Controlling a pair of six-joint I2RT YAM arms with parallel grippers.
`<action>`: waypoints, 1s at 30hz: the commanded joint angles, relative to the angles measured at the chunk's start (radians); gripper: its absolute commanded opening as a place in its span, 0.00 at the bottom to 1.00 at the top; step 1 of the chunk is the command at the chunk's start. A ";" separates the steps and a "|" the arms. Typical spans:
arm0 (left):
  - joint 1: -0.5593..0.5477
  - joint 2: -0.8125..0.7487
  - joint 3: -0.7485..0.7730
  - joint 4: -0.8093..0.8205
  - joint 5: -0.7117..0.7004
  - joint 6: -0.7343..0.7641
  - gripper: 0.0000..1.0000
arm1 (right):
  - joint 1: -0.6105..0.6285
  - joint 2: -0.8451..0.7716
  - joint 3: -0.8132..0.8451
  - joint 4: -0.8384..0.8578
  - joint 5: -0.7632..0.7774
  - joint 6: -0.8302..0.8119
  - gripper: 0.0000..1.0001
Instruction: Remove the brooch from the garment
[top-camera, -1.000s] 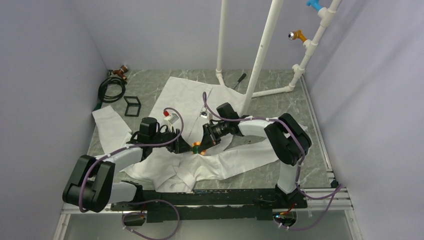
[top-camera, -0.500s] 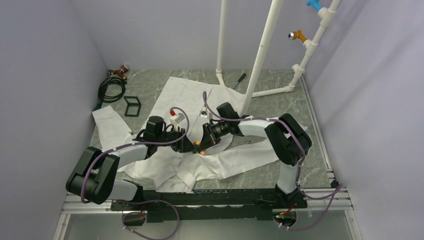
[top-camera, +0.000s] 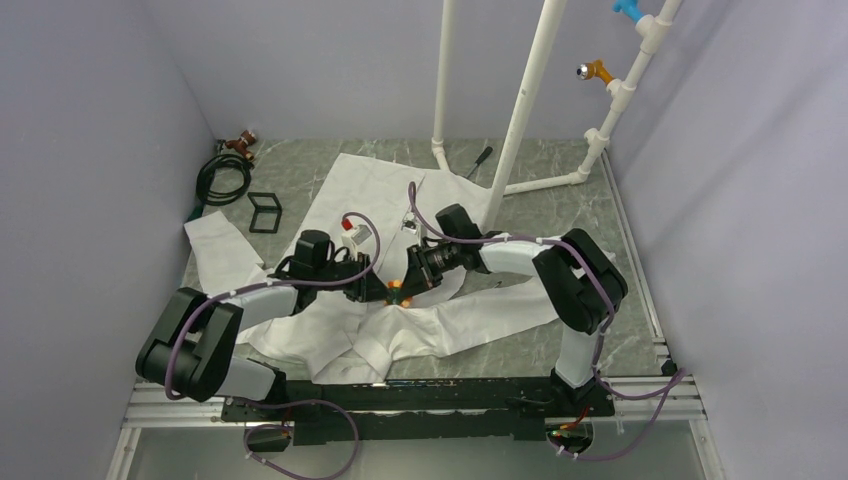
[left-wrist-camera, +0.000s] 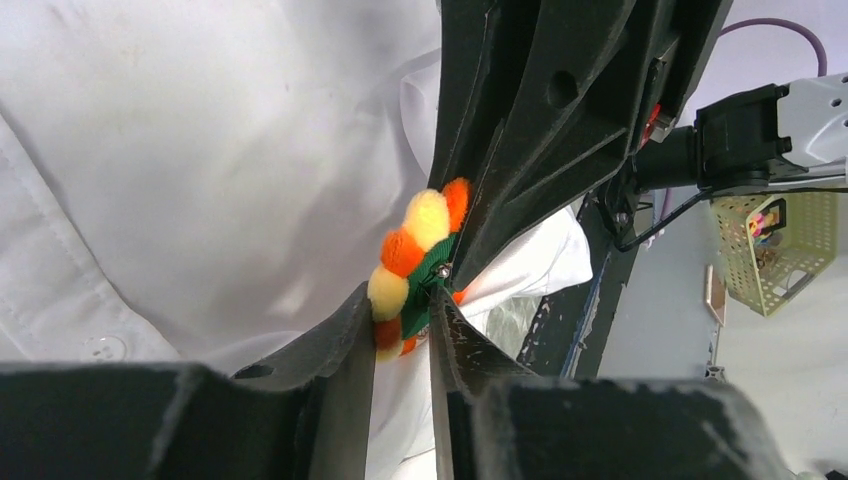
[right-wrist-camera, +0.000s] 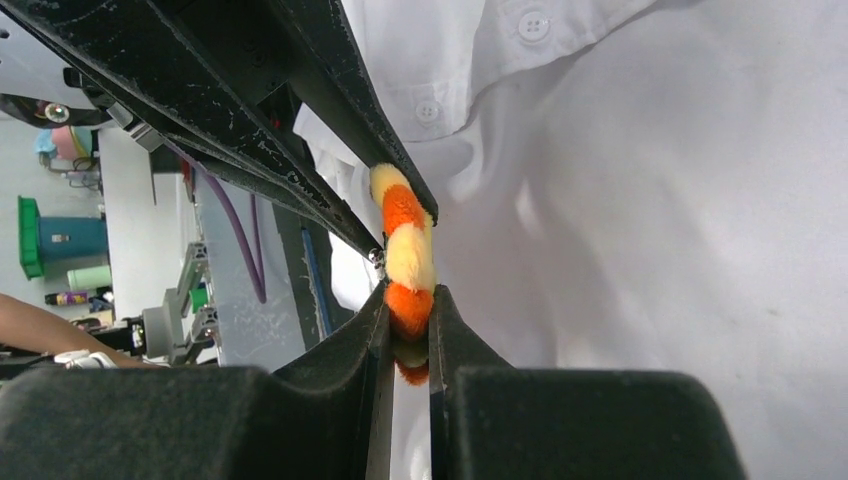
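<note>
The right gripper (right-wrist-camera: 410, 298) is pinched almost closed on the small, fluffy orange-and-yellow flower brooch (right-wrist-camera: 405, 250). The left gripper (left-wrist-camera: 400, 300) nips its opposite edge, just off the thin white cotton shirt (left-wrist-camera: 200, 150). Light and squashy, it is probably best held by the firmer green backing (left-wrist-camera: 428, 285).

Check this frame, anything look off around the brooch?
Nothing spilled or damaged. One oddity: the left gripper and the right gripper both pinch the brooch from opposite sides, with the garment bunched up behind it.

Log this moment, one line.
left hand: pinching brooch | right hand: pinching brooch | brooch: on garment | removal: not done
</note>
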 joint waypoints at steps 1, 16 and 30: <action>-0.004 0.019 0.040 -0.015 -0.038 0.011 0.22 | 0.005 -0.075 -0.014 0.068 -0.029 0.002 0.00; 0.019 -0.069 -0.024 0.137 0.088 -0.049 0.54 | 0.004 -0.070 -0.023 0.014 0.026 -0.070 0.00; 0.052 -0.210 -0.092 -0.025 0.025 0.124 0.57 | 0.004 -0.067 -0.024 -0.002 0.041 -0.120 0.00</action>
